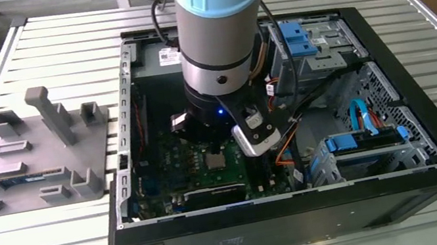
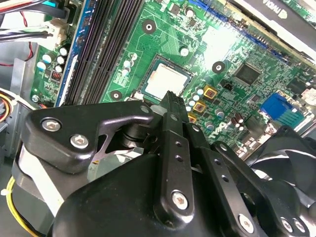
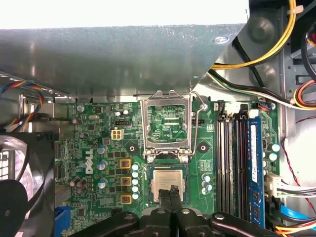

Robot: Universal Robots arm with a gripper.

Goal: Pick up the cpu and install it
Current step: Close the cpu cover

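The open computer case [image 1: 306,222] is lying on its side, letting the arm [image 1: 218,42] reach straight down to the motherboard [image 3: 94,143]. The socket's load plate [image 3: 166,123] is standing hinged up, leaving the cpu [image 3: 162,178] exposed and sitting flat in its socket, at 6 o'clock from the arm's wrist in the exterior view. The gripper [image 3: 171,189] is poising over the cpu with fingers pressed together and gripping nothing, likely checking the seating rather than carrying.

Silver-grey cpu [image 3: 169,181], green motherboard [image 3: 98,143], black claw [image 3: 173,189], black case [image 1: 307,224]
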